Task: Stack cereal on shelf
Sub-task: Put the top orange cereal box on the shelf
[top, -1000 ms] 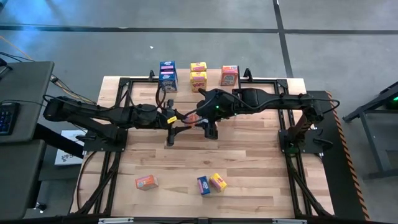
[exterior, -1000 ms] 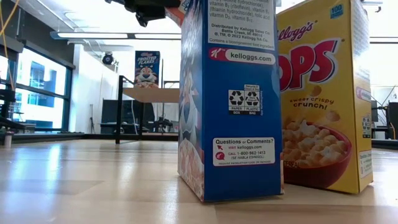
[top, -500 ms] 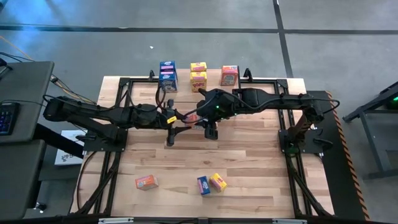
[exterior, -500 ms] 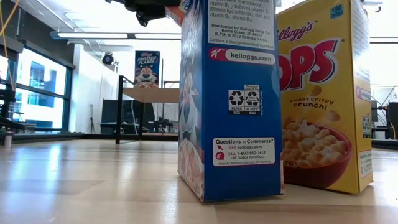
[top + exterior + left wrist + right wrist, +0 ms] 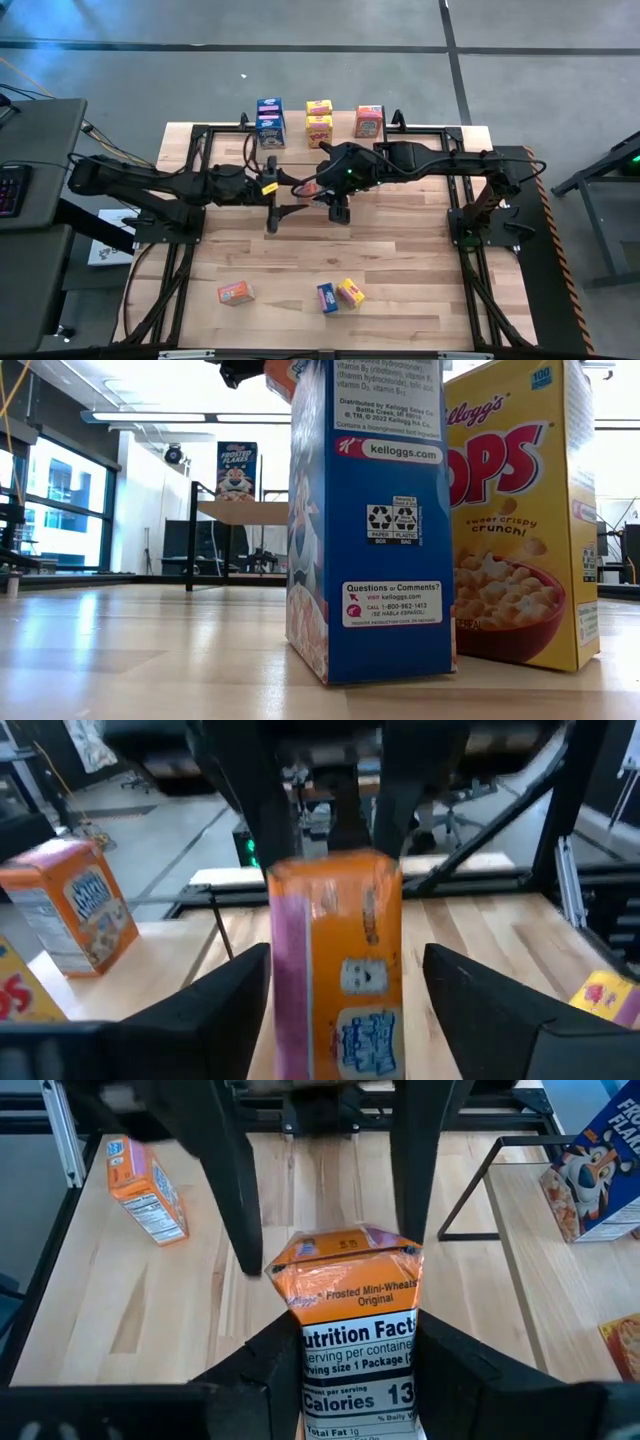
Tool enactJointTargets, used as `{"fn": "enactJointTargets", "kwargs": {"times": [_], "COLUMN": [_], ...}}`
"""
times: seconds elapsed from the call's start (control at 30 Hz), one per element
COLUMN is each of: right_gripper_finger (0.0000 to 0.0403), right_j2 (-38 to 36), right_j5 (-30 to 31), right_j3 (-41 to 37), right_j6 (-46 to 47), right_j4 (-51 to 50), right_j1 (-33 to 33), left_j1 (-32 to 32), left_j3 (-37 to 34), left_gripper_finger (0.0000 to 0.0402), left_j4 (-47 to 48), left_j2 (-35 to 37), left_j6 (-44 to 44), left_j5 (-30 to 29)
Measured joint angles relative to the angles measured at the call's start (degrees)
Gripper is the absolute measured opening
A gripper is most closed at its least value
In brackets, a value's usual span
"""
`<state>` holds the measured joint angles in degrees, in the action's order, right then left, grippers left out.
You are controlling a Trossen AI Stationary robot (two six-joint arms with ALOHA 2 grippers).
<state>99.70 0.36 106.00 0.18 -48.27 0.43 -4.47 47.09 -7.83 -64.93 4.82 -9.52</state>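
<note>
An orange cereal box (image 5: 309, 188) hangs above the table's middle between my two grippers. My right gripper (image 5: 322, 190), reaching in from the right, is shut on it. My left gripper (image 5: 345, 960) comes from the left and stands open, one finger on each side of the box's free end (image 5: 335, 970). A blue stack (image 5: 270, 122), a yellow stack (image 5: 319, 122) and one orange box (image 5: 369, 120) stand on the shelf (image 5: 245, 512) at the far edge. An orange (image 5: 236, 292), a blue (image 5: 327, 297) and a yellow box (image 5: 350, 292) sit on the table near the front. My right gripper pinches the orange box between its two fingers, on the two faces either side of the nutrition panel (image 5: 312, 1380). The fingers come from the table's right, slanting down, and lie along the box. The box is lifted clear, its flap end (image 5: 345, 1265) pointing toward my left gripper.
Black frame rails (image 5: 190, 180) run along the table's left and right sides and its far edge. Bare wood (image 5: 400, 260) lies between the arms and the three loose boxes. In the low view the blue box (image 5: 370, 520) and the yellow box (image 5: 520, 510) stand close to the camera.
My left gripper has opened and let go of the orange box, which stays where it was in my right gripper. My left arm has shifted slightly; my right arm has not.
</note>
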Motion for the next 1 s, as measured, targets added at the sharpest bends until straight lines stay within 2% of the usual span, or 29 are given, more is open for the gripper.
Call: {"fn": "enactJointTargets", "kwargs": {"times": [0.43, 0.63, 0.87, 1.0], "right_gripper_finger": [0.0145, 0.0145, 0.0145, 0.0145], "right_j2": [-0.05, -2.50, -6.53, -7.28], "right_j5": [1.03, -0.91, -6.91, -7.93], "right_j3": [0.00, 0.00, 0.02, 0.02], "right_j6": [-8.08, -11.26, -15.99, -17.01], "right_j4": [-3.58, -6.94, -11.31, -12.83], "right_j1": [-3.03, -6.39, -10.26, -12.64], "left_j1": [-0.08, -0.07, -0.07, -0.07], "left_j3": [0.00, 0.00, 0.00, 0.00], "left_gripper_finger": [0.0255, 0.0255, 0.0255, 0.0255], "left_j4": [0.24, 1.50, 2.47, 2.47], "left_j2": [4.51, 4.46, 4.44, 4.44], "left_j6": [0.37, 0.37, 0.37, 0.35], "left_j5": [-0.25, -0.25, -0.26, -0.26]}}
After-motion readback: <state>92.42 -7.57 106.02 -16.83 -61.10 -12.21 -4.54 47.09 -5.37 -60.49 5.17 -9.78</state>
